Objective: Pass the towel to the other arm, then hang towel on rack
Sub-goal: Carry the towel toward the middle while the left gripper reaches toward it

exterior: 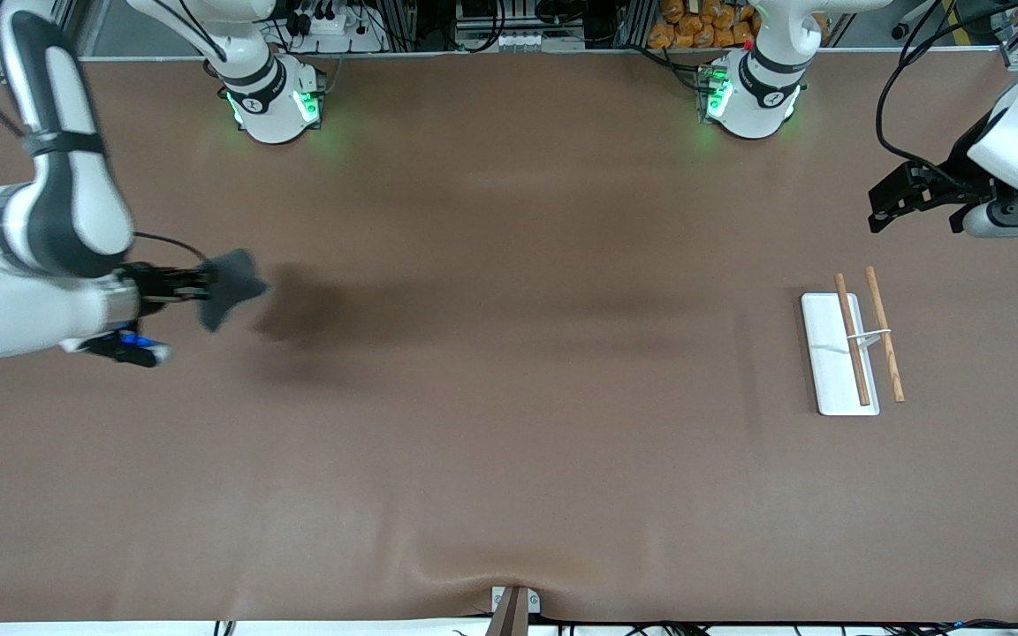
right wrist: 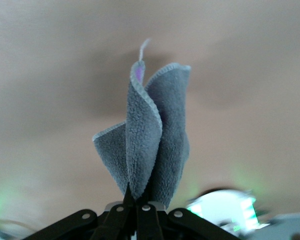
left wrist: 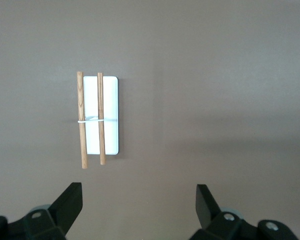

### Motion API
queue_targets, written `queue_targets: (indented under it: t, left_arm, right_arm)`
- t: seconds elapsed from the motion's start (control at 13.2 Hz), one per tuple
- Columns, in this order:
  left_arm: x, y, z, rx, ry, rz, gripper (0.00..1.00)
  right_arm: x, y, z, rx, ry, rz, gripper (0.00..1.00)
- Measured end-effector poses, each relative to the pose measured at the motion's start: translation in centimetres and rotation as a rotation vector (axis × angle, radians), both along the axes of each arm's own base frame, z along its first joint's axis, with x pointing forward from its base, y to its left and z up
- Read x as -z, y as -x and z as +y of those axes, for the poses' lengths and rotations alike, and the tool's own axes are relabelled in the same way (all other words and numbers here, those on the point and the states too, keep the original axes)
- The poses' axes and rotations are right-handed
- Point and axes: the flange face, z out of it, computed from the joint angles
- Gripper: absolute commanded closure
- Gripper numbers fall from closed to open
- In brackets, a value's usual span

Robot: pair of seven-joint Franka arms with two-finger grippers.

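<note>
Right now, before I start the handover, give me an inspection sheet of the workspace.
Surface: brown table, bare in the middle.
Job's things: towel hangs folded from the right end effector, off the table at the right arm's end. Rack, white base with two wooden rods, sits toward the left arm's end.
Clutter: nothing seen on the table.
End effectors: right shut on the towel; left end effector open, empty, over bare table beside the rack, waiting.
Cables: black cable loops to the left arm's wrist.
Surroundings: arm bases lit green; equipment along the base edge.
</note>
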Motion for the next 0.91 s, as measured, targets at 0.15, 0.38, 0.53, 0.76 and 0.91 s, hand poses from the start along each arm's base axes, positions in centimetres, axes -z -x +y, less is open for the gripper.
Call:
queue_targets:
  t: [0.15,0.38,0.53,0.76,0.91]
  left_arm:
    - [0.5,-0.5,-0.6,0.01,0.002,-0.006,0.0]
    - [2.2,-1.6,-2.2,0.037,0.006,-0.01,0.0]
    - [3.7,-2.6,-3.2,0.051,0.01,-0.01,0.0]
    - [5.9,-4.0,-4.4,0.067,0.017,-0.01,0.0]
    - [7.5,-4.9,-5.3,0.069,0.023,-0.008,0.0]
  right_arm:
    - [-0.7,0.4,7.5,0.147,0.011,0.013,1.0]
    - [-3.0,0.4,16.1,0.389,-0.026,-0.003,1.0]
    - [-5.2,0.3,21.2,0.548,-0.096,-0.014,1.0]
    - [-8.2,0.6,27.7,0.799,-0.192,-0.023,1.0]
    - [-8.9,1.3,31.4,0.95,-0.229,-0.028,1.0]
